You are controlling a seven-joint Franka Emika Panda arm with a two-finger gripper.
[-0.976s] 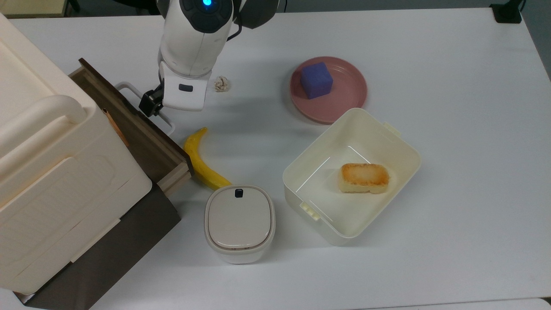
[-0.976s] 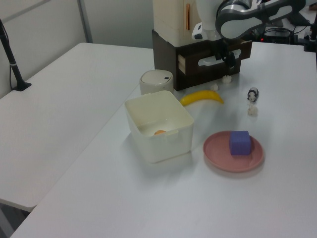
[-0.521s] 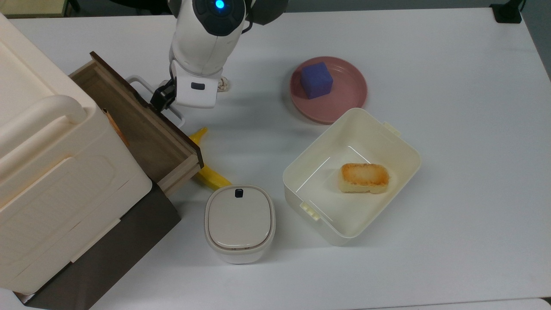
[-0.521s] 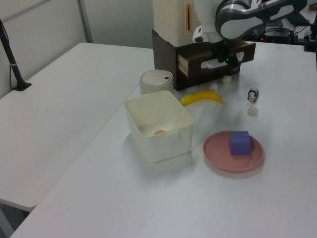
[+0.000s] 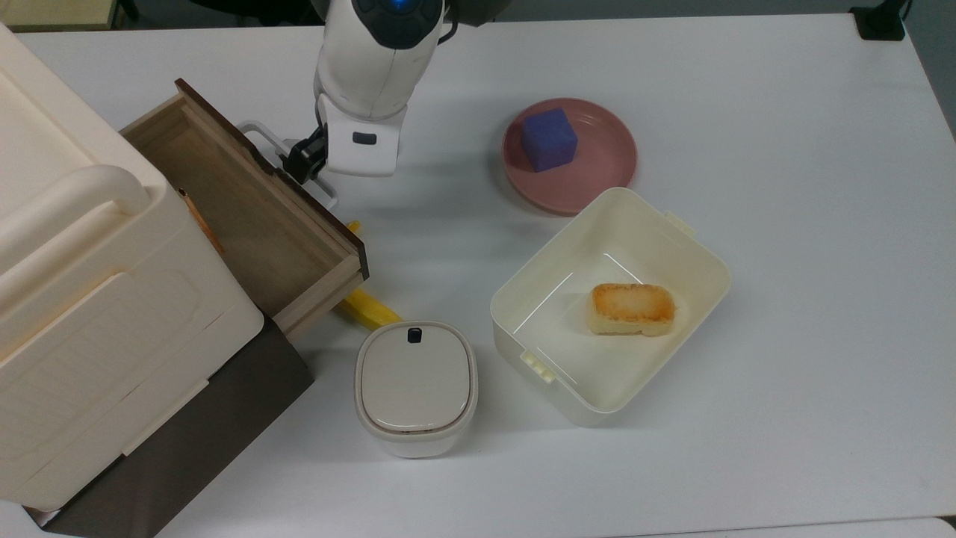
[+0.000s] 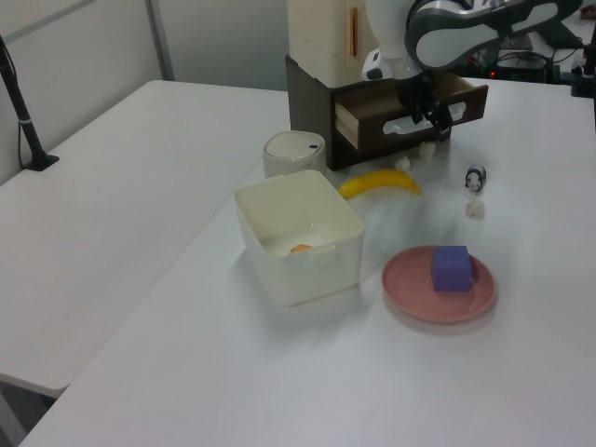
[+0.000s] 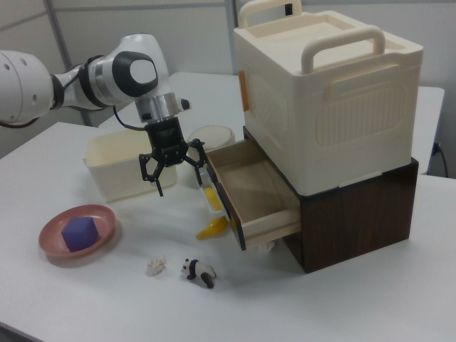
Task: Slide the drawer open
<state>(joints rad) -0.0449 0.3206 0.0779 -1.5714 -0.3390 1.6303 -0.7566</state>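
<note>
The drawer (image 5: 246, 217) is a light-wood tray with a dark brown front panel, standing partly out of the dark cabinet under the cream box. In the right view its bare inside (image 7: 253, 189) shows. A white loop handle (image 5: 258, 134) sits on the front panel (image 6: 466, 101). My gripper (image 5: 302, 161) is at this handle. In the right view the gripper (image 7: 174, 172) is open, its black fingers spread, and the finger nearer the drawer sits against the handle. Nothing is clamped between them.
A banana (image 5: 366, 306) lies partly under the drawer's front corner. Close by stand a lidded cream container (image 5: 414, 385), an open cream bin (image 5: 539, 366) holding bread, and a pink plate (image 5: 597, 172) with a purple cube. A panda figure (image 7: 198, 271) lies near the cabinet.
The drawer has slid further out towards the top view's upper right, with my gripper moving along at its handle. The drawer front now covers more of the banana.
</note>
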